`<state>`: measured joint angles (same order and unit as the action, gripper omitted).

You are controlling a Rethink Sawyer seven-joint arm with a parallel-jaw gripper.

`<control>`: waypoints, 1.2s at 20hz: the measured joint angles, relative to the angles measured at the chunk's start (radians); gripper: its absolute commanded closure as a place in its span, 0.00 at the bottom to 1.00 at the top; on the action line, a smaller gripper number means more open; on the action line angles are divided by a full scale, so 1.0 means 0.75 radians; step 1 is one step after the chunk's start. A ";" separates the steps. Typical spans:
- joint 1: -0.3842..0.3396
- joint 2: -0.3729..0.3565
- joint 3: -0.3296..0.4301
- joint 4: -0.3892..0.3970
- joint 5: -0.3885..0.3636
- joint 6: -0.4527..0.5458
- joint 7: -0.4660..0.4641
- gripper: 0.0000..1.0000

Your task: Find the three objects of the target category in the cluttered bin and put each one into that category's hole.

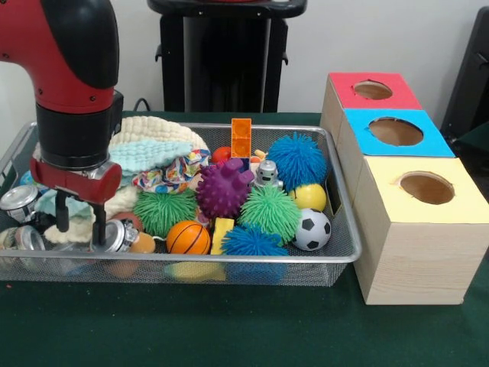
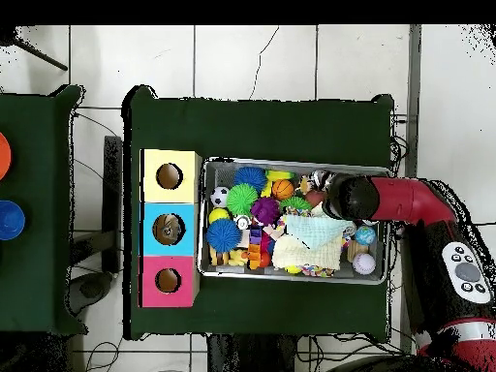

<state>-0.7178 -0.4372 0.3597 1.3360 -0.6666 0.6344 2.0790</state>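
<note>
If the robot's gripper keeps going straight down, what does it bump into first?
Probably the shiny silver metal cup lying in the bin. The gripper points straight down with its fingers apart, one tip right beside that cup. Depth is hard to judge, so it might slip past onto the toys beneath.

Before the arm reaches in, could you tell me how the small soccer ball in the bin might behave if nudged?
The soccer ball is round and smooth, so it would probably roll. The bin wall and the green spiky ball beside it would likely stop it soon.

Bin (image 1: pixel 348 256): wide, shallow silver wire-mesh basket with rounded rim, lying flat at frame centre-left, packed with assorted toys.
</note>
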 measured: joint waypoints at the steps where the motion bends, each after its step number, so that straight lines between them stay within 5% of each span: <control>1: -0.002 0.002 0.000 -0.001 0.000 -0.001 0.000 0.00; 24: 0.077 0.039 -0.107 -0.075 -0.002 -0.055 0.000 0.00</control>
<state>-0.6597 -0.4079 0.2795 1.2800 -0.6682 0.5931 2.0790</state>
